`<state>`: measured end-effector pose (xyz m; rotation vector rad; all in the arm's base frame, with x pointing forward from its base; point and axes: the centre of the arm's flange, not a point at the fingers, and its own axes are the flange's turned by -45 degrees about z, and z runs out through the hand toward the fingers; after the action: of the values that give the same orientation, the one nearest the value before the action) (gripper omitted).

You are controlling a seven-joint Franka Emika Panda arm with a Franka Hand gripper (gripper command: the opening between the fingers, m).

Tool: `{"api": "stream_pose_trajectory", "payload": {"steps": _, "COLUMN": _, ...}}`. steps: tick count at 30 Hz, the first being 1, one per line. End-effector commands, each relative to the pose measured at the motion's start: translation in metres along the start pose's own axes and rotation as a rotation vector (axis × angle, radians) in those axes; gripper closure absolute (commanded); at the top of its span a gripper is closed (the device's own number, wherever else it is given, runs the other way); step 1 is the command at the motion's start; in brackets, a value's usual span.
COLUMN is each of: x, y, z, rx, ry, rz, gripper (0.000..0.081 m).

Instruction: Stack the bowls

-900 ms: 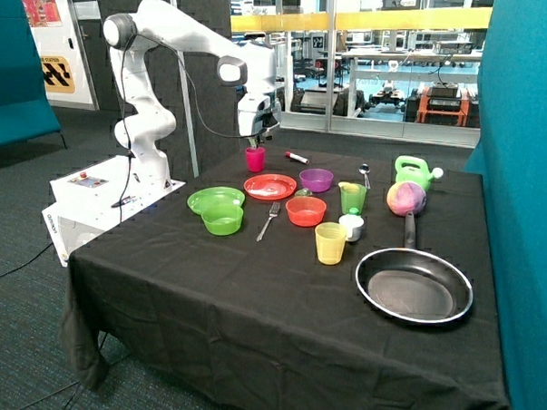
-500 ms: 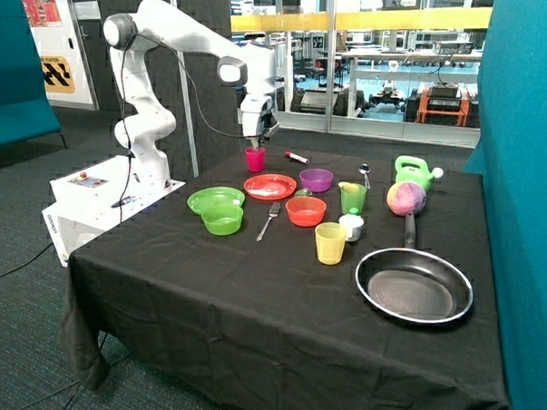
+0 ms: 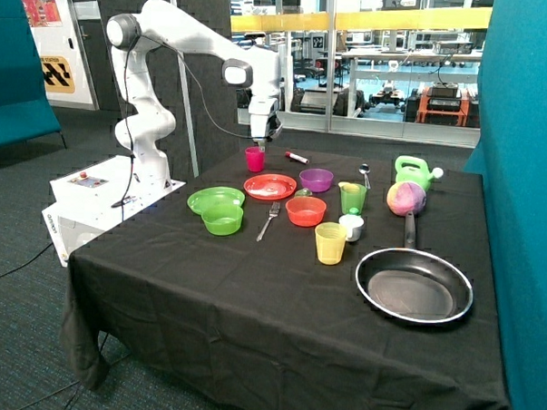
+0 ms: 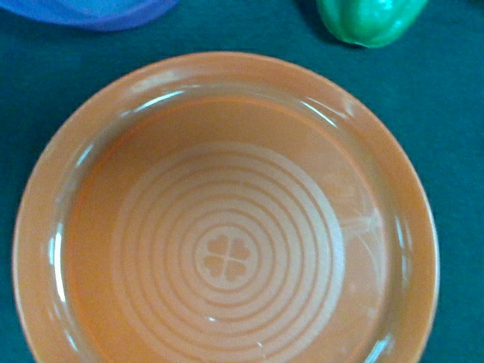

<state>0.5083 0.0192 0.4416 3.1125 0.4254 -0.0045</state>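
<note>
Three bowls stand apart on the black cloth. The purple bowl [image 3: 315, 180] is at the back, the orange-red bowl [image 3: 306, 211] is in the middle, and the lime green bowl [image 3: 222, 219] sits in front of a green plate [image 3: 215, 199]. None is stacked. My gripper [image 3: 256, 142] hangs well above the red plate, clear of all the bowls. The wrist view is filled by a red plate [image 4: 227, 219] with ring marks, with the purple bowl's rim [image 4: 91, 11] at one corner.
The red plate [image 3: 270, 186] lies between the pink cup and the orange-red bowl, with a fork [image 3: 269, 219] beside it. A yellow cup [image 3: 330, 243], green cup [image 3: 353, 198], black pan [image 3: 414, 284], ball [image 3: 405, 198], marker [image 3: 296, 157] and small green object [image 4: 370, 19] are nearby.
The arm has shifted slightly toward the purple bowl's side and the gripper has come a little lower over the red plate. The bowls have not moved.
</note>
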Motion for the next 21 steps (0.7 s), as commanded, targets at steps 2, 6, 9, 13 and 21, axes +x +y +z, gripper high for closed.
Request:
{"api": "stream_pose_trajectory", "payload": {"steps": 2, "x": 0.017, "y": -0.025, "z": 0.009, "rx": -0.0003, "ry": 0.0029, "rz": -0.062, "gripper": 0.0595}}
{"api": "stream_pose_trajectory", "payload": {"steps": 6, "x": 0.021, "y": -0.033, "z": 0.011, "rx": -0.0003, "ry": 0.0029, "rz": -0.078, "gripper": 0.0595}}
{"api": "stream_pose_trajectory", "payload": {"steps": 9, "x": 0.028, "y": -0.045, "z": 0.015, "rx": -0.0004, "ry": 0.0029, "rz": -0.098, "gripper": 0.0594}}
{"api": "stream_pose_trajectory", "payload": {"steps": 13, "x": 0.033, "y": -0.056, "z": 0.018, "rx": -0.0004, "ry": 0.0029, "rz": -0.114, "gripper": 0.0592}}
{"api": "stream_pose_trajectory", "payload": {"steps": 21, "x": 0.046, "y": -0.081, "z": 0.024, "rx": -0.0005, "ry": 0.0029, "rz": -0.154, "gripper": 0.0589}}
